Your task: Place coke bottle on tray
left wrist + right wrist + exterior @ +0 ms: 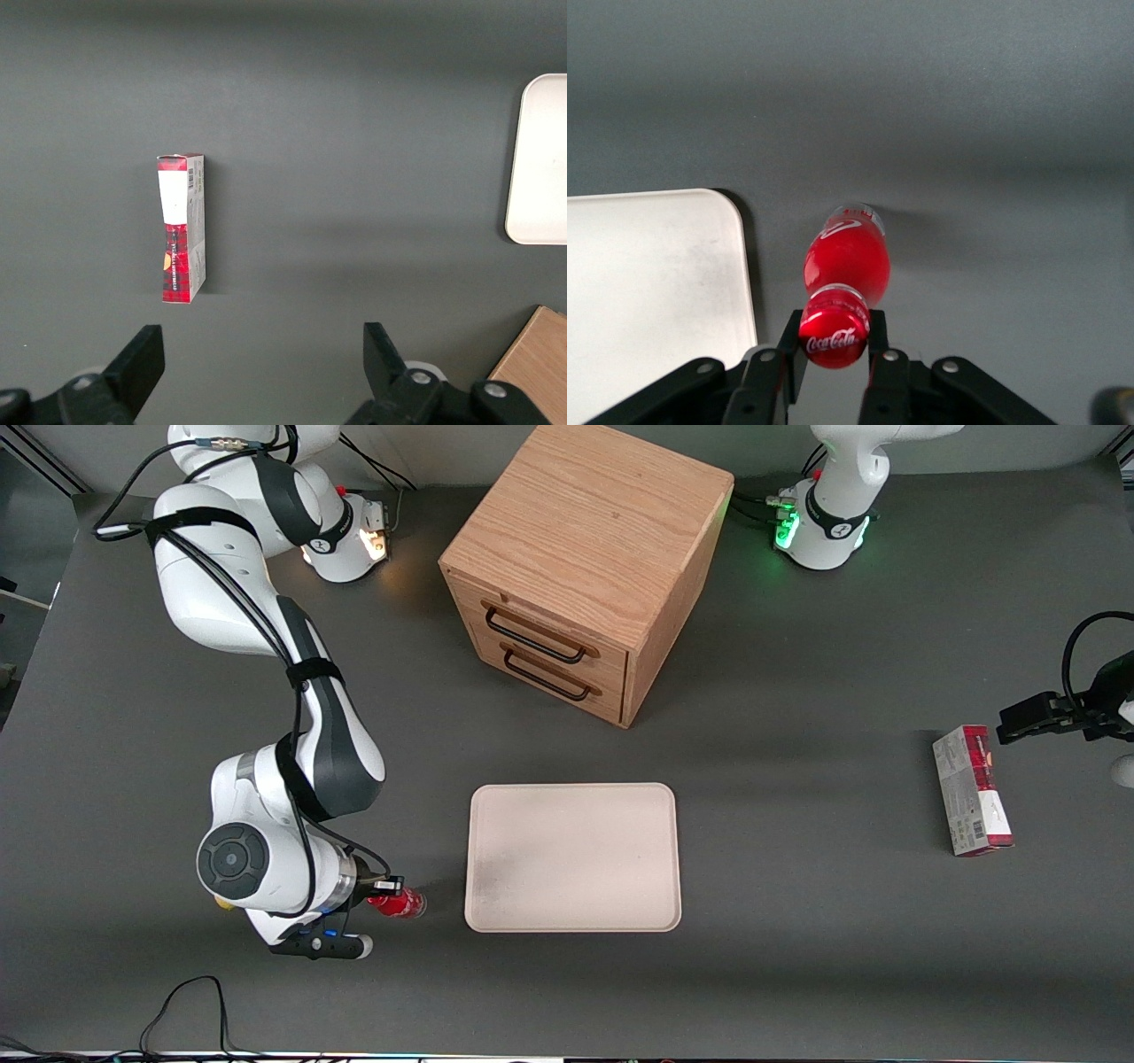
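Observation:
The coke bottle (400, 903) has a red cap and a red body. It stands upright beside the cream-white tray (573, 857), off its near corner toward the working arm's end of the table. My right gripper (388, 888) is shut on the bottle's cap and neck. In the right wrist view the black fingers (790, 335) press the cap of the bottle (845, 266) from both sides, with the gripper (834, 333) right above it. The tray's rounded corner (651, 274) lies close beside the bottle. I cannot tell whether the bottle's base touches the table.
A wooden drawer cabinet (585, 567) stands farther from the front camera than the tray. A red-and-white carton (972, 790) lies toward the parked arm's end; it also shows in the left wrist view (182, 228). A bit of yellow (221, 903) peeks out under the working arm.

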Motion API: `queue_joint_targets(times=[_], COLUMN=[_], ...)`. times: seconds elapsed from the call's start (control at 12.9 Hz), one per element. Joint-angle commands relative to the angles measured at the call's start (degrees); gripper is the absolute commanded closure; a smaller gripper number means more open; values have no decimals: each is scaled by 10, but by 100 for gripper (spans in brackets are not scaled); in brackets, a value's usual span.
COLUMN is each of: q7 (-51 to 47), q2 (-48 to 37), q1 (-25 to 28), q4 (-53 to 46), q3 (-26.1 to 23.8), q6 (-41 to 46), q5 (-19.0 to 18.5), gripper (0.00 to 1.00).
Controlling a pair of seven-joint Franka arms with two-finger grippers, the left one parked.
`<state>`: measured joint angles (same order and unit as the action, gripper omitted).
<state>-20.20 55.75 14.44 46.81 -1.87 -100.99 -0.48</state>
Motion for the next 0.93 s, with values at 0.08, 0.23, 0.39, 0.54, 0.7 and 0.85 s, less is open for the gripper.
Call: queue_joint_targets(times=[0.08, 0.23, 0.39, 0.54, 0.7, 0.85], q7=[2, 10, 30, 70, 82, 87], q2=[-61, -117, -184, -288, -417, -516], q1=[-3, -10, -20, -23, -27, -26], q4=[-23, -5, 45, 183, 362, 503], q3=[-2, -1, 2, 4, 12, 13], q6=[129, 199, 234, 218, 135, 66], q5=[1, 18, 22, 22, 23, 23], gripper=[100, 100, 100, 100, 100, 100])
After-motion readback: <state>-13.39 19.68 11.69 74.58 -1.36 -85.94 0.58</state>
